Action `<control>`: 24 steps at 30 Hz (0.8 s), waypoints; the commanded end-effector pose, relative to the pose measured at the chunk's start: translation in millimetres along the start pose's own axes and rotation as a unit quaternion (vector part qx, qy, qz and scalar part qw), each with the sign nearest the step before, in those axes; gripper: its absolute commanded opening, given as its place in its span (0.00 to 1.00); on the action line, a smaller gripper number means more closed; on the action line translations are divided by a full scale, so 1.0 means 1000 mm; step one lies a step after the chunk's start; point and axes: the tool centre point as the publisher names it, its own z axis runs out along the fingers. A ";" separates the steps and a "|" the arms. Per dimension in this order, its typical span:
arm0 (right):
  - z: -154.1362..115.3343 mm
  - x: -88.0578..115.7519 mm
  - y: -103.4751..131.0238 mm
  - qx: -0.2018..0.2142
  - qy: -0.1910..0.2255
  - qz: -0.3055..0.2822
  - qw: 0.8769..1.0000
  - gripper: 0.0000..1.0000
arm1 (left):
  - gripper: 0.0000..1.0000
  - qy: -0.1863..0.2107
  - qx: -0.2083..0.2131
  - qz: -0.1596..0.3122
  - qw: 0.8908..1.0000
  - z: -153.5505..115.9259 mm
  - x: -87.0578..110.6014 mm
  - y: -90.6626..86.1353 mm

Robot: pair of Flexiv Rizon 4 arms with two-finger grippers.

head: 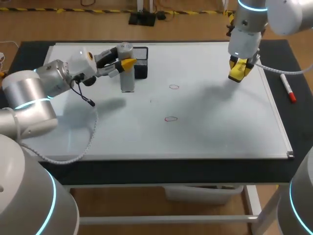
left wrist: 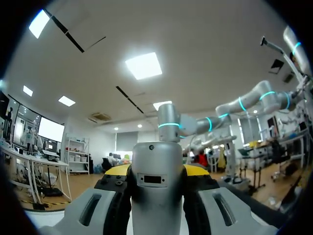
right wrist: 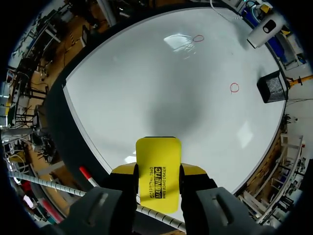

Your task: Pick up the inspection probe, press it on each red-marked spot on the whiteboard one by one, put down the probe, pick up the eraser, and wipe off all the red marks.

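whiteboard (head: 210, 137): glossy, smooth | probe (head: 127, 81): matt grey metal | eraser (right wrist: 157, 169): smooth yellow plastic

Left claw (head: 125, 64) is gripping the upright probe (head: 127, 81) above the whiteboard (head: 210, 132); right claw (head: 240, 68) is holding the eraser (head: 236, 74) above it.

White whiteboard (head: 205, 132) is showing two red ring marks (head: 174, 87); yellow eraser (right wrist: 158, 169) is carrying black lettering; probe (left wrist: 157, 171) is showing silver-grey, mesh box (head: 141, 66) black.
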 end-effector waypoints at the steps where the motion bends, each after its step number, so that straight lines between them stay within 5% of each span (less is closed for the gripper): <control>1: 0.000 0.000 -0.001 0.000 0.002 -0.001 1.000 0.00 | 0.00 -0.042 0.001 -0.001 0.999 0.022 0.008 0.008; 24: 0.000 0.000 -0.001 0.000 0.002 -0.001 1.000 0.00 | 0.00 -0.009 -0.006 -0.018 1.000 0.109 0.013 0.052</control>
